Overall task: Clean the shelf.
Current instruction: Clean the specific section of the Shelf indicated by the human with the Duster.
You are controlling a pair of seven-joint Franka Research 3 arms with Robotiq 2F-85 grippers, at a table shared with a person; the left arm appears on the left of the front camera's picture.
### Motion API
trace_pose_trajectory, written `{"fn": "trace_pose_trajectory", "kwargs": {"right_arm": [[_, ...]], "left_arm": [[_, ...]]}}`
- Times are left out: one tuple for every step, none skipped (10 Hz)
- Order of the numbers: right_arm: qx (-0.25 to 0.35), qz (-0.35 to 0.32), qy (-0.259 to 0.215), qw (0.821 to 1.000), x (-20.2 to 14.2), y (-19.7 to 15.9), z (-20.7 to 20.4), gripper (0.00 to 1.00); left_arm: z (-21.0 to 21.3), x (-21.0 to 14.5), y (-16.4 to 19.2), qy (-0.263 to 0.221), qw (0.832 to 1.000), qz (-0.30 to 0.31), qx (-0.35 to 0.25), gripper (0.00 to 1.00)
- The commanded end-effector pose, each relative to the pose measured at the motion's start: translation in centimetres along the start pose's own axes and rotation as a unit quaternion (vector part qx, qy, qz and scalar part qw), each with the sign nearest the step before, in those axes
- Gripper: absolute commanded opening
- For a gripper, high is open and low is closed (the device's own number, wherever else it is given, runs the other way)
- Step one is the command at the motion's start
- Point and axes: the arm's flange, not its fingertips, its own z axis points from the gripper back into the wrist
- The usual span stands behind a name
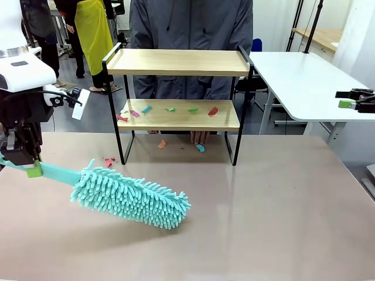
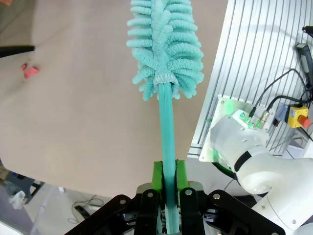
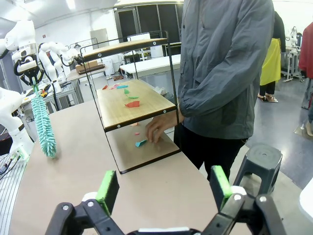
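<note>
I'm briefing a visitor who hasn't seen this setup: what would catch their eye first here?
The fluffy turquoise duster jumps out first, slanting over the near-left of the table with its handle clamped in the left gripper. Next come the coloured paper scraps strewn on the lower board of the shelf at the far middle, and a person's hand on the table beneath it.

Beige tabletop (image 1: 281, 222) bearing the shelf (image 1: 179, 61). Coloured scraps (image 1: 212, 110) lie along its lower board; further scraps (image 1: 109, 161) lie on the tabletop beneath and beside it.
</note>
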Motion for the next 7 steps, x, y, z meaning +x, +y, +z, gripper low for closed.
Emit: {"fn": "trace_pose_trajectory", "kwargs": {"right_arm": [[0.000,0.003,0.000,1.000,0.3,0.0,-0.1,1.00],[0.000,0.003,0.000,1.000,0.3,0.0,-0.1,1.00],[0.000,0.003,0.000,1.000,0.3,0.0,-0.1,1.00],[0.000,0.003,0.000,1.000,0.3,0.0,-0.1,1.00],[0.000,0.003,0.000,1.000,0.3,0.0,-0.1,1.00],[0.000,0.003,0.000,1.000,0.3,0.0,-0.1,1.00],[0.000,0.003,0.000,1.000,0.3,0.0,-0.1,1.00]], "left_arm": [[0.5,0.0,-0.1,0.004,1.000,0.004,0.001,0.13],[0.0,0.0,0.0,0.000,1.000,0.000,0.000,0.13],[0.4,2.1,-0.1,-0.023,1.000,0.016,0.005,0.13],[0.6,4.0,-0.9,-0.056,0.998,0.036,0.006,0.13],[0.9,5.4,-1.2,-0.082,0.994,0.066,0.000,0.13],[1.0,7.0,-1.6,-0.102,0.989,0.104,-0.009,0.13],[1.0,8.8,-2.5,-0.129,0.981,0.140,-0.023,0.13]]}}
